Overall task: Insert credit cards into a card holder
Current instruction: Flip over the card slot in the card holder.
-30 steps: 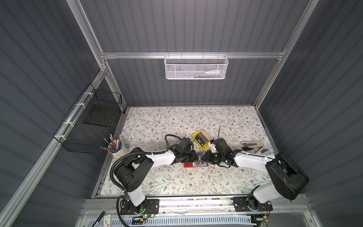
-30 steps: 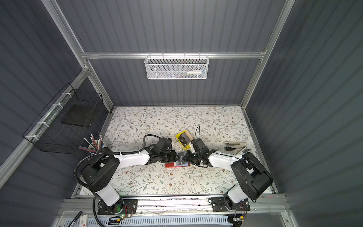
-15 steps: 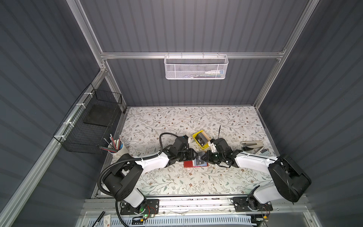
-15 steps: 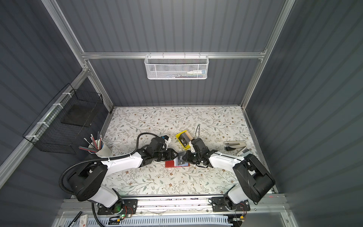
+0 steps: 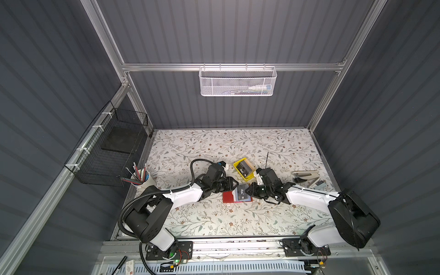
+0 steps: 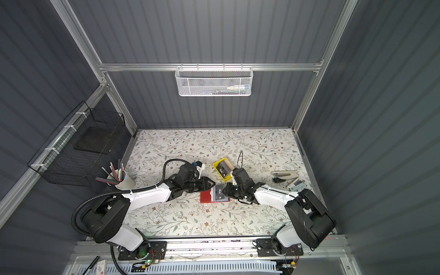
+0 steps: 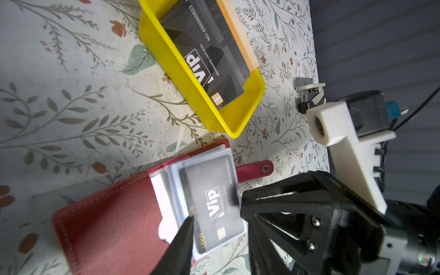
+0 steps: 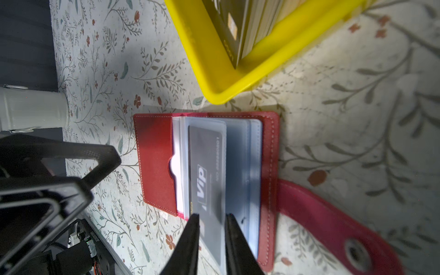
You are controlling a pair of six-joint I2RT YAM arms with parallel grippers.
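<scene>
While left tool (image 6: 212,184) and right tool (image 8: 210,217) stand parted, sleeved "Vip" card (image 7: 214,204) (also "LOGO")

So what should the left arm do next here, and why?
Probably swing the left gripper to the stack of cards in the yellow tray for the next one. Its jaws look open and empty beside the card holder, and one Vip card already sits inside a clear sleeve with the right gripper at its edge.

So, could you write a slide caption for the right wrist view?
Right gripper over a Vip card sleeved in the open red card holder, beside the yellow tray.
</scene>
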